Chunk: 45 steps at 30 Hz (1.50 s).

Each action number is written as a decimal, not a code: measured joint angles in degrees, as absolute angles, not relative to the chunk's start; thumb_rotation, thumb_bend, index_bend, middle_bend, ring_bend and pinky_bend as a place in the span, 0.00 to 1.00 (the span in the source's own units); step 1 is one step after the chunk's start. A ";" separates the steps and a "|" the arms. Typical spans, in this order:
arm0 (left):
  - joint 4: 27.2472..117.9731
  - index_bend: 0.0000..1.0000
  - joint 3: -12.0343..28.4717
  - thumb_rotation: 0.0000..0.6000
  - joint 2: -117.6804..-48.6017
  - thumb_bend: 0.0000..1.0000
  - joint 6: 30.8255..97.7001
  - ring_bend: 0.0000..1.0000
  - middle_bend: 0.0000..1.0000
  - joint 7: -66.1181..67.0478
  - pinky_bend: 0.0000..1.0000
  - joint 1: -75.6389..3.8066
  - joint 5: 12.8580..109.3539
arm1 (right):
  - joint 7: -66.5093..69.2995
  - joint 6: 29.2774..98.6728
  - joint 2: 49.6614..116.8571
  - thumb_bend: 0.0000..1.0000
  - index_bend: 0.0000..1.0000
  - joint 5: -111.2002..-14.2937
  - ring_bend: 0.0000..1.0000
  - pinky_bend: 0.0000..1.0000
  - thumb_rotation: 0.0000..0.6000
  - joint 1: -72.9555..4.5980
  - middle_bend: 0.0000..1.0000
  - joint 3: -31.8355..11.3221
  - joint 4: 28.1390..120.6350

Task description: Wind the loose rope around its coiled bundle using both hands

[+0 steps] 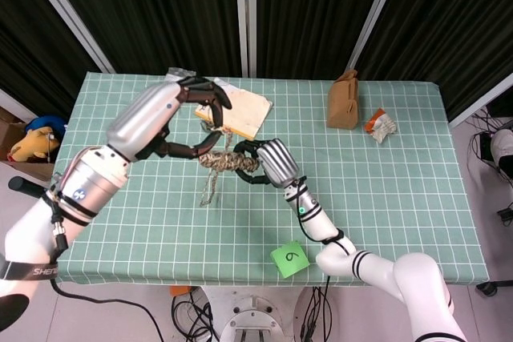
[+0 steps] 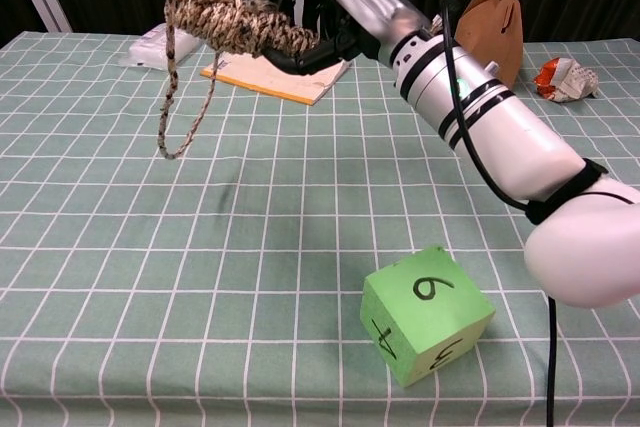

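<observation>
I see my right hand (image 1: 260, 162) raised mid-desk, its dark fingers (image 2: 300, 47) wrapped around one end of the tan braided rope bundle (image 1: 223, 161), which it holds off the surface. The right forearm runs back and down toward my near right side, wrist roughly straight. My left hand (image 1: 188, 114) is raised above and just left of the right one, fingers curled downward, pinching the rope strand above the bundle. The left forearm slopes down toward my left shoulder.

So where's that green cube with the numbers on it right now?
The green foam cube sits near the table's front edge in the head view, right of centre, just below the right arm; the chest view shows it close up.
</observation>
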State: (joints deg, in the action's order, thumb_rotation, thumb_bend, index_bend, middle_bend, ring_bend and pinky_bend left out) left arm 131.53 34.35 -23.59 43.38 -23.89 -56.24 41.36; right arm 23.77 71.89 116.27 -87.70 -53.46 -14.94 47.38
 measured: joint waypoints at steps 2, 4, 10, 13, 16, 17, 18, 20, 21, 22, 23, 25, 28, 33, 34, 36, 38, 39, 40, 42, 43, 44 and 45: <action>129.63 0.83 34.38 1.00 -25.50 0.50 42.32 0.25 0.36 -22.04 0.34 -59.87 36.67 | 25.70 72.29 116.47 0.66 0.84 -89.01 0.62 0.81 1.00 -53.51 0.64 -13.59 47.24; 127.71 0.83 34.16 1.00 -27.51 0.50 42.00 0.25 0.36 -20.34 0.34 -62.86 32.12 | 27.26 72.85 116.75 0.68 0.84 -90.21 0.62 0.81 1.00 -53.53 0.64 -12.37 46.85; 122.04 0.83 32.28 1.00 -33.81 0.50 43.14 0.25 0.36 -14.63 0.34 -70.78 20.31 | 31.20 74.05 117.87 0.65 0.84 -91.87 0.62 0.81 1.00 -53.70 0.64 -10.76 45.74; 118.96 0.83 30.50 1.00 -36.96 0.50 44.69 0.25 0.36 -10.73 0.34 -73.75 15.96 | 33.81 75.03 118.08 0.65 0.84 -92.80 0.62 0.81 1.00 -53.55 0.64 -9.84 45.63; 115.66 0.83 28.79 1.00 -39.44 0.50 46.31 0.25 0.36 -7.78 0.34 -75.40 12.65 | 36.69 77.08 117.81 0.67 0.84 -93.91 0.62 0.81 1.00 -52.88 0.64 -8.76 45.93; 114.69 0.83 28.36 1.00 -40.03 0.50 46.75 0.25 0.36 -7.18 0.34 -75.63 11.90 | 37.52 77.89 117.61 0.68 0.84 -94.23 0.62 0.81 1.00 -52.56 0.64 -8.45 46.11; 113.70 0.83 27.97 1.00 -40.56 0.50 47.14 0.25 0.36 -6.75 0.34 -75.76 11.25 | 38.32 78.75 117.38 0.68 0.84 -94.53 0.62 0.81 1.00 -52.17 0.64 -8.13 46.34; 111.35 0.83 27.20 1.00 -41.63 0.50 47.77 0.25 0.36 -6.21 0.34 -75.72 9.65 | 40.18 80.71 116.61 0.68 0.84 -95.08 0.62 0.81 1.00 -50.99 0.64 -7.39 47.14; 110.35 0.83 26.93 1.00 -42.01 0.50 47.86 0.25 0.36 -6.11 0.34 -75.57 8.95 | 40.97 81.41 116.19 0.68 0.84 -95.25 0.62 0.81 1.00 -50.38 0.64 -7.06 47.57; 109.05 0.83 26.60 1.00 -42.43 0.50 47.84 0.25 0.36 -6.06 0.34 -75.21 8.09 | 41.95 82.23 115.55 0.68 0.84 -95.40 0.62 0.81 1.00 -49.52 0.64 -6.67 48.21; 108.11 0.83 26.35 1.00 -42.69 0.50 47.73 0.25 0.36 -6.05 0.34 -74.80 7.56 | 42.62 82.76 115.04 0.68 0.84 -95.47 0.62 0.81 1.00 -48.88 0.64 -6.40 48.72; 106.11 0.83 25.73 1.00 -43.19 0.50 47.23 0.25 0.36 -6.08 0.34 -73.41 6.77 | 44.03 83.84 113.79 0.68 0.84 -95.53 0.62 0.81 1.00 -47.51 0.64 -5.86 49.90; 103.70 0.83 24.65 1.00 -43.99 0.50 46.36 0.25 0.36 -6.15 0.34 -71.06 6.40 | 45.56 85.46 112.28 0.69 0.84 -95.57 0.62 0.81 1.00 -45.85 0.64 -5.37 51.27; 99.83 0.83 23.08 1.00 -45.99 0.50 44.80 0.25 0.36 -6.60 0.34 -67.76 6.37 | 48.15 87.98 110.72 0.69 0.84 -95.61 0.62 0.81 1.00 -43.51 0.64 -4.98 53.19; 98.75 0.83 22.78 1.00 -46.57 0.50 44.24 0.25 0.36 -6.92 0.34 -66.96 6.33 | 48.65 88.60 110.36 0.69 0.84 -95.62 0.62 0.81 1.00 -42.93 0.64 -4.91 53.54; 97.14 0.83 22.49 1.00 -47.37 0.50 43.02 0.25 0.36 -7.73 0.34 -65.66 6.25 | 49.36 89.52 109.94 0.69 0.84 -95.60 0.62 0.81 1.00 -42.12 0.64 -4.88 53.99; 95.47 0.83 22.27 1.00 -48.20 0.50 41.17 0.25 0.36 -8.90 0.34 -64.08 6.28 | 50.26 90.50 109.55 0.69 0.84 -95.46 0.62 0.81 1.00 -41.26 0.64 -5.00 54.45; 94.76 0.83 22.13 1.00 -48.62 0.50 40.32 0.25 0.36 -9.35 0.34 -63.40 6.40 | 50.67 90.86 109.40 0.70 0.84 -95.36 0.62 0.81 1.00 -40.95 0.64 -5.12 54.62; 93.77 0.83 21.86 1.00 -49.25 0.50 39.33 0.25 0.36 -9.77 0.34 -62.55 6.69 | 51.23 91.18 109.22 0.71 0.84 -95.19 0.62 0.81 1.00 -40.61 0.64 -5.32 54.85; 92.25 0.83 21.34 1.00 -50.32 0.50 38.53 0.25 0.36 -10.08 0.34 -61.55 7.29 | 52.11 91.50 108.91 0.72 0.84 -94.89 0.62 0.81 1.00 -40.22 0.64 -5.74 55.36; 91.28 0.83 20.98 1.00 -51.04 0.50 38.20 0.26 0.36 -10.19 0.34 -61.11 7.71 | 52.69 91.73 108.68 0.73 0.84 -94.67 0.62 0.81 1.00 -39.99 0.64 -6.11 55.84; 90.59 0.83 20.73 1.00 -51.59 0.50 37.99 0.26 0.36 -10.25 0.34 -60.78 8.04 | 53.08 91.94 108.50 0.73 0.84 -94.51 0.62 0.81 1.00 -39.82 0.64 -6.41 56.25; 89.95 0.83 20.48 1.00 -52.10 0.50 37.78 0.26 0.36 -10.29 0.34 -60.41 8.36 | 53.40 92.18 108.32 0.73 0.84 -94.36 0.62 0.81 1.00 -39.66 0.64 -6.75 56.66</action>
State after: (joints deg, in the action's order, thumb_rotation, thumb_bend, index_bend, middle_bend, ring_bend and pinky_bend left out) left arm 89.95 20.48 -52.10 37.78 -10.29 -60.41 8.36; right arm 53.40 92.18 108.32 -94.36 -39.66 -6.75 56.66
